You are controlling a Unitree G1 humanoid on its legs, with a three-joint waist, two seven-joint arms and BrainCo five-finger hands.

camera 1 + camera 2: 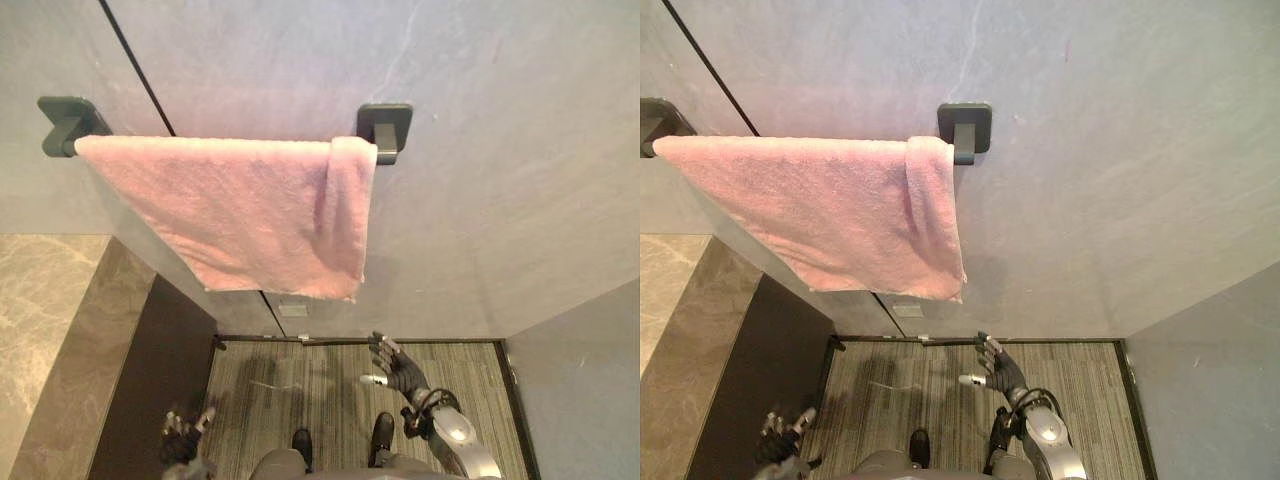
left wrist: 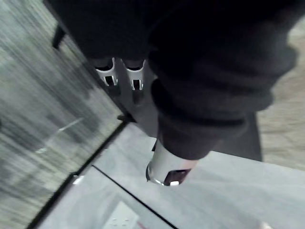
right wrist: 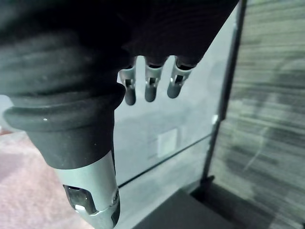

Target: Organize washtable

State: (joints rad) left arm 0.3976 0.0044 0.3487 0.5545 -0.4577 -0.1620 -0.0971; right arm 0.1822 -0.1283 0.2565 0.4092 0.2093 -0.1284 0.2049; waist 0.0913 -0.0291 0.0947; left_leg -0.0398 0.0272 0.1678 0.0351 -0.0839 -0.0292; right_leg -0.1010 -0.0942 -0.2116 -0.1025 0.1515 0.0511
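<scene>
Left eye view: pink towel (image 1: 240, 210) over rail (image 1: 385, 135)

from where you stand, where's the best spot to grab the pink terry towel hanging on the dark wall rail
Probably the free bottom corner of the pink terry towel, under its folded-over right end, to be pinched from below by the right hand, open beneath it. That corner hangs loose; the dark wall rail holds the top.

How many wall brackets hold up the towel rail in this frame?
2. The left bracket sits at the pink towel's left end; the right bracket sits at its right end, just past the folded edge. None looks hidden.
</scene>
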